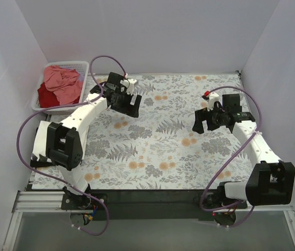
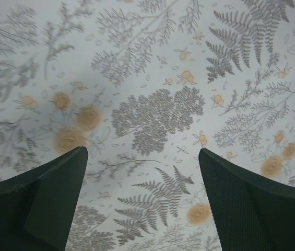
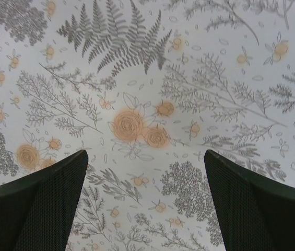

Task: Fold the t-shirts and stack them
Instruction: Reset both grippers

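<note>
We are recording the left tool (image 2: 142, 157) released, its jaws spread and grasping nothing; the right tool (image 3: 146, 157) is standing likewise. Both are hovering over the floral grey-and-orange tablecloth (image 1: 157, 141). The salmon-pink t-shirt (image 1: 61, 79) and dark red t-shirt (image 1: 45, 97) are lying crumpled in the white plastic lattice basket (image 1: 86, 78), far left, near the left tool. We are judging the tools readied for the next pick; folding is already under way.

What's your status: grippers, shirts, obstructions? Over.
Left gripper open, empty. Right gripper open, empty. Remaining shirts heaped in basket, unfolded. Nothing in the way.
</note>
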